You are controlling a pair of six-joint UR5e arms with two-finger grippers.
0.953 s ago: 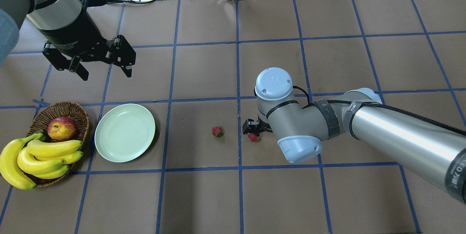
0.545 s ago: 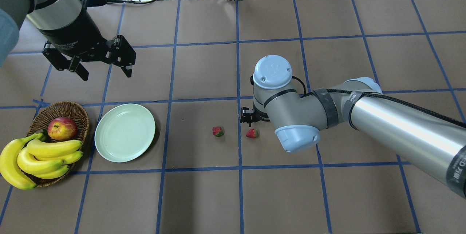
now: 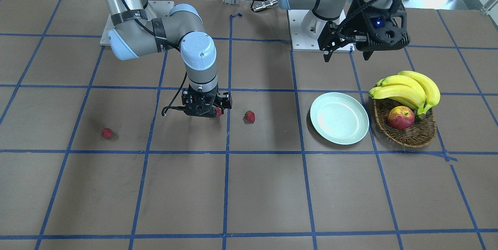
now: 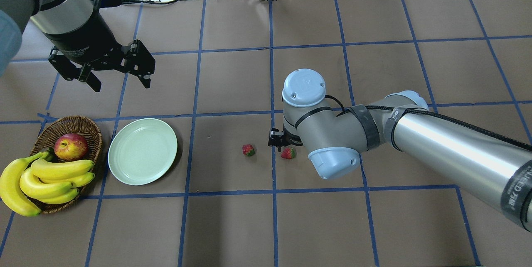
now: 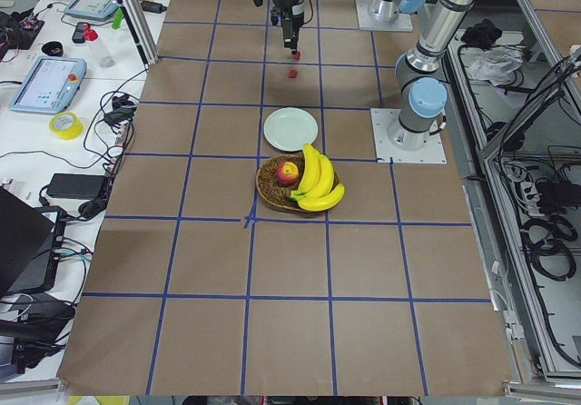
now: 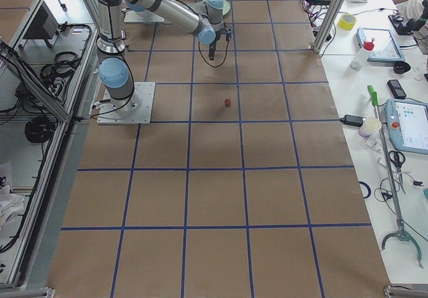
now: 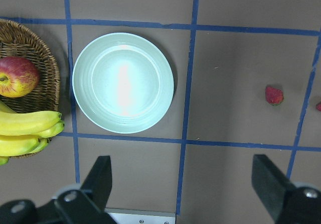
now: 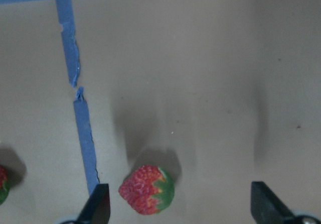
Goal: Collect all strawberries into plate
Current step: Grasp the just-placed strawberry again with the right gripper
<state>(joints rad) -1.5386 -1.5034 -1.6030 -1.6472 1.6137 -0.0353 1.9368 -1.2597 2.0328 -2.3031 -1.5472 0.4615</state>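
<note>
Three strawberries lie on the table. One strawberry (image 4: 288, 153) (image 8: 147, 189) lies just under my right gripper (image 4: 278, 141) (image 8: 183, 209), which is open and low over the table, the berry close to one finger (image 8: 99, 206). A second strawberry (image 4: 248, 150) (image 3: 249, 116) lies to its left, toward the plate. The third strawberry (image 3: 107, 133) (image 6: 227, 102) lies far on the right arm's side, hidden by that arm in the overhead view. The pale mint plate (image 4: 142, 151) (image 7: 123, 82) is empty. My left gripper (image 4: 119, 79) (image 3: 346, 53) is open and empty, high behind the plate.
A wicker basket (image 4: 85, 121) with a red-yellow apple (image 4: 70, 146) and a bunch of bananas (image 4: 45, 175) stands just left of the plate. Blue tape lines grid the brown table. Cables and gear lie along the far edge.
My right gripper has shifted a little left over the near strawberry, which now shows beside it. The left arm and the other things have not moved.
</note>
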